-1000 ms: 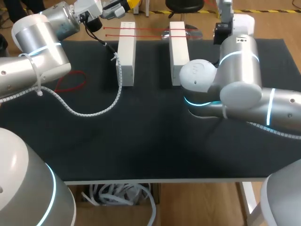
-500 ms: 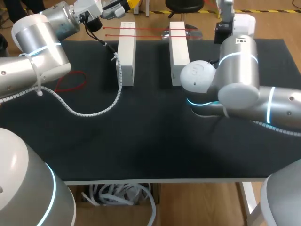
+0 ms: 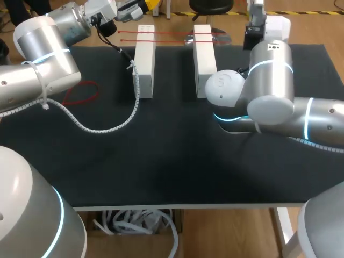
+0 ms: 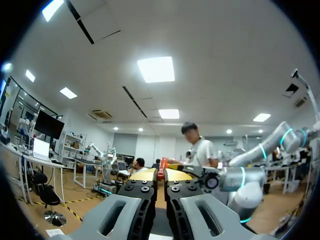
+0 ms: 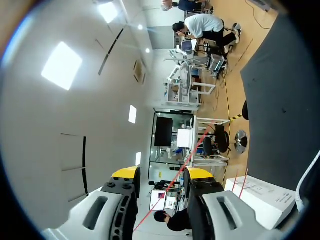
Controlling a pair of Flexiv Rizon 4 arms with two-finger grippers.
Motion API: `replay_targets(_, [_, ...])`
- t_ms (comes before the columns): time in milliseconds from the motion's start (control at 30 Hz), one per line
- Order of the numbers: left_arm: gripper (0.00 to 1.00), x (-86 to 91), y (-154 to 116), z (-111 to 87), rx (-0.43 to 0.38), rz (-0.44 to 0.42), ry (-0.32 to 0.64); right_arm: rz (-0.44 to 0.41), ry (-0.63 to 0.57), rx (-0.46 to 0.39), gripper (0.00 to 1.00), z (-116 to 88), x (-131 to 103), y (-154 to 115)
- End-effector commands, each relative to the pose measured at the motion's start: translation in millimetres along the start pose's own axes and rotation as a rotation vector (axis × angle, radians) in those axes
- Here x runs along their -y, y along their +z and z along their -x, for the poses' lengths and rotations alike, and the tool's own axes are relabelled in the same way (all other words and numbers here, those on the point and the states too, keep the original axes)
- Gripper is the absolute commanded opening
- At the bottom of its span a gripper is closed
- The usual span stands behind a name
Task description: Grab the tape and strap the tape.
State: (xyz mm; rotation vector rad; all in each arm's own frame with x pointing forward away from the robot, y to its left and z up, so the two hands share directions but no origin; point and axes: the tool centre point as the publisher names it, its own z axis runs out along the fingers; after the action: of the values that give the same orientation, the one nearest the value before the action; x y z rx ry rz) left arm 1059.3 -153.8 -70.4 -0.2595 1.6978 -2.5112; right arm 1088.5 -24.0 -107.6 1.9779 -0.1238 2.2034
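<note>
Two thin red straps [image 3: 172, 33] lie stretched across the far ends of two white blocks [image 3: 144, 62] [image 3: 204, 59]. In the right wrist view a red strap [image 5: 192, 152] runs slantwise between the yellow-tipped fingers of my right gripper [image 5: 162, 173], which stand apart with a gap on each side of it. Beside that gripper is a white block [image 5: 265, 195]. My left gripper [image 4: 161, 176] is held up past the table's back left corner, its fingers closed on a thin red strap; its yellow tip [image 3: 149, 5] shows in the head view.
A loose red strap loop [image 3: 80, 92] lies on the black mat [image 3: 161, 161] at the left. My left arm's white coiled cable [image 3: 107, 128] droops over the mat beside the left block. My right arm's elbow [image 3: 228, 91] hangs low just right of the right block.
My right arm has shifted slightly toward the back of the table. The left arm, straps and blocks have not moved.
</note>
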Motion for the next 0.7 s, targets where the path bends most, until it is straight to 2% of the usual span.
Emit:
replay_targets(33, [0.0, -0.2, 0, -0.4, 0.002, -0.001, 0.001, 0.004, -0.002, 0.004, 0.42, -1, 1, -1])
replay_targets(200, [0.0, -0.2, 0, -0.4, 0.002, -0.001, 0.001, 0.011, -0.002, 0.005, 0.45, 1, -1, -3])
replay_targets(433, [0.0, -0.2, 0, -0.4, 0.002, -0.001, 0.001, 0.026, 0.006, 0.007, 0.43, 3, -7, -4])
replay_targets(700, [0.0, -0.2, 0, -0.4, 0.002, -0.001, 0.001, 0.048, 0.005, 0.005, 0.47, 5, -16, 0])
